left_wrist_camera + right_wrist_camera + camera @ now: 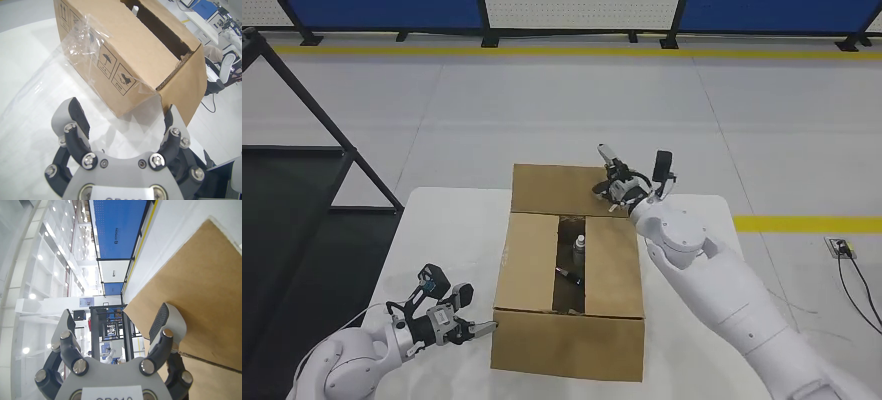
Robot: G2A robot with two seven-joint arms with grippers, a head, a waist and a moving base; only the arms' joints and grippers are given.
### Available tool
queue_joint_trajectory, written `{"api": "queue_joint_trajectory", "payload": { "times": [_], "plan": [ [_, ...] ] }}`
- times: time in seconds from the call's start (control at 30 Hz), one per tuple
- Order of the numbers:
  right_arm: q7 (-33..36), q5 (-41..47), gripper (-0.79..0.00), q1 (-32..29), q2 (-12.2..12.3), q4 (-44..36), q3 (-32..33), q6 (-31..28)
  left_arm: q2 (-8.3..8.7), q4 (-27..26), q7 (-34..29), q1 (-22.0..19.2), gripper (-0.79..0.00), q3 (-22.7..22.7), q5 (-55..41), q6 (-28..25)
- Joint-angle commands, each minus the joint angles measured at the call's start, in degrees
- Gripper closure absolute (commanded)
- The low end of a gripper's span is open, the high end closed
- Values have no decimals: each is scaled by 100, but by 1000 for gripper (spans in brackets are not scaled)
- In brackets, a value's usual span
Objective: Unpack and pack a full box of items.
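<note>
A brown cardboard box [587, 330] stands in the middle of the white table [437, 225]. Its two long top flaps lie nearly flat with a gap between them, where a small white bottle [579, 245] and a dark item [568, 275] show inside. The far flap [552, 188] is folded outward. My right gripper [634, 166] is open at that flap's right end; in the right wrist view one finger [162, 321] rests against the flap [204, 291]. My left gripper [122, 117] is open, empty, just short of the box's near left corner [157, 91].
Loose clear tape [85, 43] hangs off the printed side of the box [117, 56] and trails onto the table. Bare table lies left of the box. A black frame [302, 120] stands beyond the table's left side.
</note>
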Motion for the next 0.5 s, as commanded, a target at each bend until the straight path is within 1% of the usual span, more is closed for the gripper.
{"api": "queue_joint_trajectory", "payload": {
  "times": [0.0, 0.17, 0.27, 0.47],
  "plan": [
    [49, -3, -785, 123, -92, 262, -74, 130, 0, 0, 0, 0, -785, 0, 0, 0],
    [342, -100, -785, 406, -321, 817, -297, 647, 0, 0, 0, 0, -785, 0, 0, 0],
    [411, -107, -785, 497, -442, 1071, -345, 728, 0, 0, 0, 0, -785, 0, 0, 0],
    [517, -140, -785, 602, -618, 1492, -334, 699, 0, 0, 0, 0, -785, 0, 0, 0]
  ]
}}
